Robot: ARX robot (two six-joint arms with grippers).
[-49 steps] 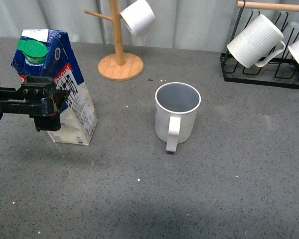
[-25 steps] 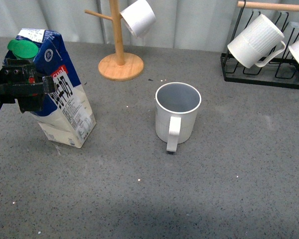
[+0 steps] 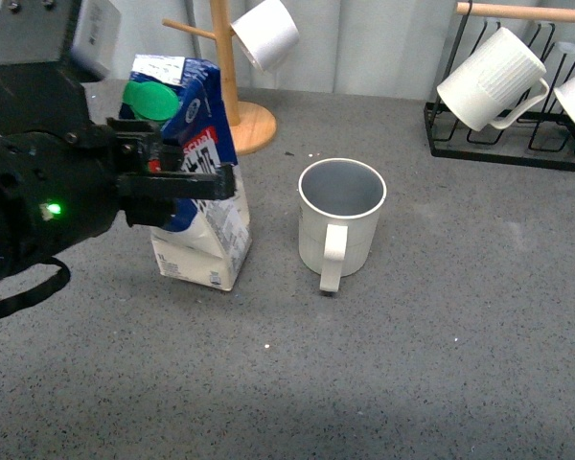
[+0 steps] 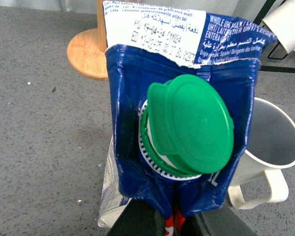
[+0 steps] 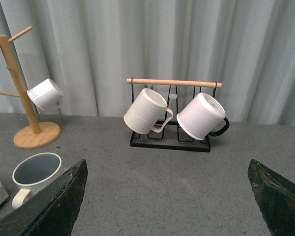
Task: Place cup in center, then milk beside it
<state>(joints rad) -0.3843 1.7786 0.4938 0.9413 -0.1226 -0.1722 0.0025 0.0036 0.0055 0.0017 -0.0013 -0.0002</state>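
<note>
The left arm reaches in level, its end effector (image 3: 199, 182) clamped on the tilted milk carton (image 3: 217, 228) beside the ribbed cup (image 3: 340, 216); the right end effector (image 5: 169, 199) gapes apart.

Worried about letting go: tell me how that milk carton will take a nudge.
The milk carton is tall on a narrow base, so a high nudge would probably tip it. Its paperboard walls likely dent under the left claw.

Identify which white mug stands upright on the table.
The cream-white ribbed mug with grey-blue inside, beside the blue-and-white milk carton; others hang tilted on the wooden tree and black rack.
</note>
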